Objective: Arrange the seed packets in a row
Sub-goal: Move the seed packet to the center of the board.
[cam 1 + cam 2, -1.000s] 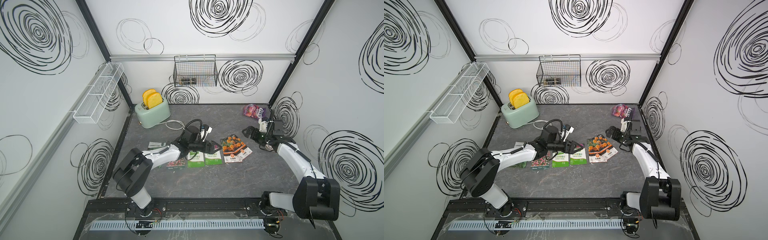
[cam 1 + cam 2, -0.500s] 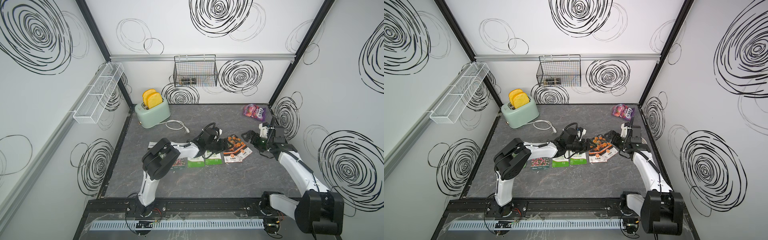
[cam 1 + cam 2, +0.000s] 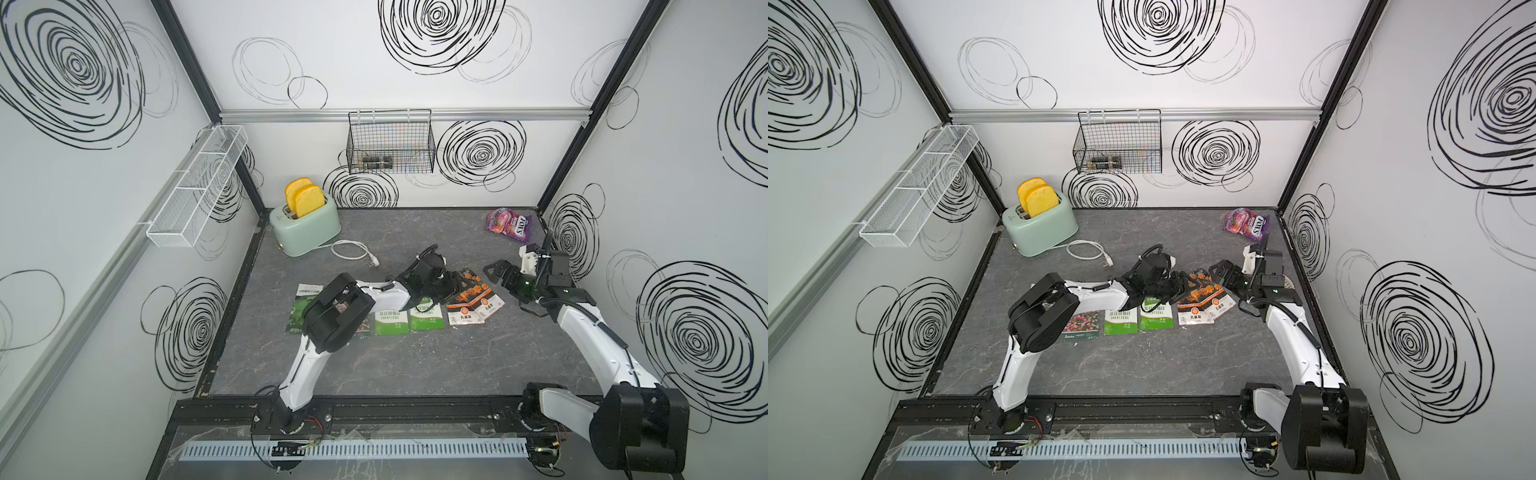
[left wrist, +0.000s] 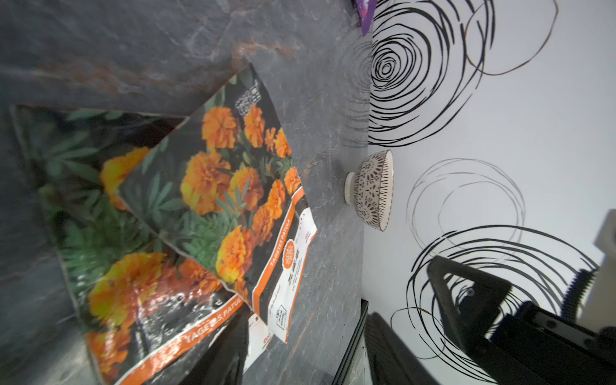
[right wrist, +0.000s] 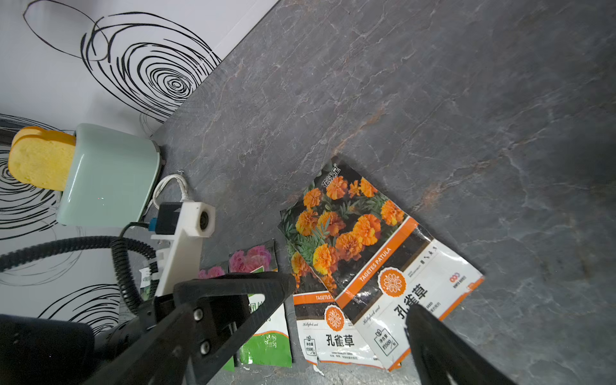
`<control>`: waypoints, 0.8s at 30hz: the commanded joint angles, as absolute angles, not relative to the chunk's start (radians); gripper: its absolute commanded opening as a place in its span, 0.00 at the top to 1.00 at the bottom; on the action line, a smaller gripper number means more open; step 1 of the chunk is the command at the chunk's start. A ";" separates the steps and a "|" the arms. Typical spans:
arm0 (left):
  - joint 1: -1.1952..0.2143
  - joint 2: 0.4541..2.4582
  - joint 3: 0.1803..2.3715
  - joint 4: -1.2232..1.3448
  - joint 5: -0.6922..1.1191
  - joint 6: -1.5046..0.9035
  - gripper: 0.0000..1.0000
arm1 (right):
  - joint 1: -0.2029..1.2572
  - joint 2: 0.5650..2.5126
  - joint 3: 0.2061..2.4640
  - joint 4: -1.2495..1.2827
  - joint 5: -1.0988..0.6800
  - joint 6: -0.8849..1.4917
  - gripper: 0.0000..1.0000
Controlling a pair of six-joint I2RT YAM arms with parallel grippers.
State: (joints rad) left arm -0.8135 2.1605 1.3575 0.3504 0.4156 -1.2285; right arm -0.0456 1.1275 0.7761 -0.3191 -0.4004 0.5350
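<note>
1. Lined up flat across the middle of the counter [image 3: 415, 374], from the left arm's side: leafy green packet [image 3: 304, 301], pink flower packet [image 3: 1082, 325], first green-and-white packet [image 3: 391, 327], second green-and-white packet [image 3: 427, 322], side by side with lower edges roughly level
2. Ending the line on the right arm's side: straight marigold packet [image 3: 462, 316], partly covered by the tilted marigold packet [image 3: 485, 299] lying askew on top of it
3. Stretched over the green-and-white pair: left claw [image 3: 453, 284], low at the far edge of the marigold pair, with one of its fingers [image 5: 266, 283] right at the straight marigold packet's edge in the right wrist view; cannot tell how wide it stands or whether anything is gripped
4. Spread wide and holding nothing: right claw [image 3: 500, 282], just beside the tilted marigold packet's far corner
5. Off to the sides: mint toaster [image 3: 305, 232] with two yellow slices at the back left, purple candy bag [image 3: 509, 220] at the back right, patterned bowl [image 4: 373, 190] by the right-hand wall
</note>
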 commanded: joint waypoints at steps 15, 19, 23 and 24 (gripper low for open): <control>-0.819 2.168 1.355 0.306 0.380 -1.150 0.40 | -0.043 1.114 0.755 -0.285 -0.432 0.515 0.05; -0.823 2.187 1.388 0.292 0.379 -1.139 0.40 | -0.040 1.114 0.753 -0.286 -0.433 0.513 0.06; -0.827 2.201 1.402 0.292 0.377 -1.135 0.40 | -0.037 1.116 0.755 -0.285 -0.436 0.509 0.07; -0.827 2.203 1.403 0.292 0.378 -1.135 0.40 | -0.035 1.117 0.754 -0.286 -0.436 0.509 0.07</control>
State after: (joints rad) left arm -0.8185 2.1769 1.3750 0.2855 0.3916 -1.1473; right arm -0.0429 1.1229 0.7612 -0.3004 -0.4271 0.5186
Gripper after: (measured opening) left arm 0.599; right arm 0.932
